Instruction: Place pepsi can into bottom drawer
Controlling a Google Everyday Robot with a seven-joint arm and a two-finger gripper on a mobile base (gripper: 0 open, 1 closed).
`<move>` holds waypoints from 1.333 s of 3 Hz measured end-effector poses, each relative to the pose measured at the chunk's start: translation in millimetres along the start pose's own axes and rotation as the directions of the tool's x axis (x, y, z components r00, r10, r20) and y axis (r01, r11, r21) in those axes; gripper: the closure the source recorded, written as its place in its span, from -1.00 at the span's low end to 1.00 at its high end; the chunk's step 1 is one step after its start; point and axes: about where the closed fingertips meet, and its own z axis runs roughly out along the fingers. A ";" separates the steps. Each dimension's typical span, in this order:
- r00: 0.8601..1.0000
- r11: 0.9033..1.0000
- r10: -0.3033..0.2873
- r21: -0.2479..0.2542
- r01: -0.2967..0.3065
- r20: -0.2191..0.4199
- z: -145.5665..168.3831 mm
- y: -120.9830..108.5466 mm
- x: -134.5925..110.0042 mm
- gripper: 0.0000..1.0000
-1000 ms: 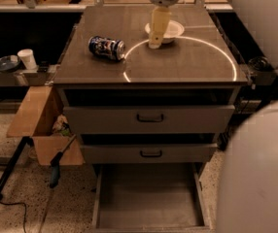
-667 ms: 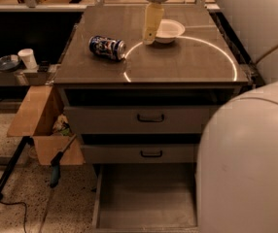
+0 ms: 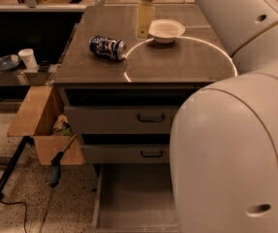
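one gripper (image 3: 145, 21) hangs over the back of the surface (image 3: 187, 64), and i cannot tell whether its jaws are wide or narrow. the white bowl (image 3: 166, 30) sits just beside the jaws on one side, the pepsi can (image 3: 108, 48) lies on its side near them on the other, and the bottom drawer (image 3: 134, 198) stands open well below. likely trouble: the round can could roll away if a jaw nudges it before closing, or the bowl could get knocked.
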 end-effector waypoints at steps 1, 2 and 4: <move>1.000 1.000 0.011 -0.029 -0.011 0.003 11.7 7.0 1.2 -1.00; 1.000 0.997 0.014 -0.073 -0.014 0.008 27.2 16.5 -2.7 -1.00; 0.999 0.996 -0.004 -0.094 0.007 0.037 35.0 24.2 -12.7 -1.00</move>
